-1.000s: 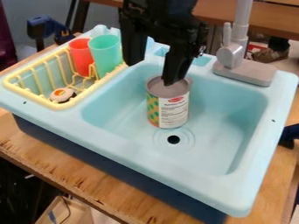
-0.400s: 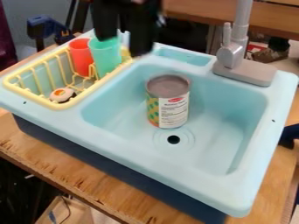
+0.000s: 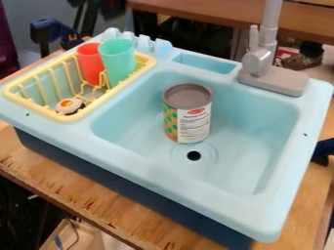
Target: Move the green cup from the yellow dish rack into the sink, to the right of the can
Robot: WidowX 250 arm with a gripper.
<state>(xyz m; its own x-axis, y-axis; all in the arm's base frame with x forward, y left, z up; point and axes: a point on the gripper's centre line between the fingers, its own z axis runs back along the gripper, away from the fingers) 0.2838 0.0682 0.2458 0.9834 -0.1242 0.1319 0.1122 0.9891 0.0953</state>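
Observation:
A metal can (image 3: 188, 113) with a grey top and a white, green and yellow label stands upright in the light blue sink basin (image 3: 261, 122), just behind the round drain (image 3: 194, 156). To the left, a yellow dish rack (image 3: 78, 115) is set into the sink's top. A red cup (image 3: 90, 63) and a green cup (image 3: 118, 61) stand side by side at its back right. Near the rack's front lies a small round white object (image 3: 68, 105) with an orange mark and a dark side.
The grey faucet (image 3: 274, 80) rises at the basin's back right corner. A shallow recess (image 3: 205, 63) and several raised tabs (image 3: 145, 43) line the sink's back edge. The sink unit sits on a wooden table (image 3: 85, 195). A dark blue clamp (image 3: 44, 31) is at the back left.
The gripper, earlier over the can with one fingertip by its top, has moved up and left, away from the can and cups. The can stands where it stood.

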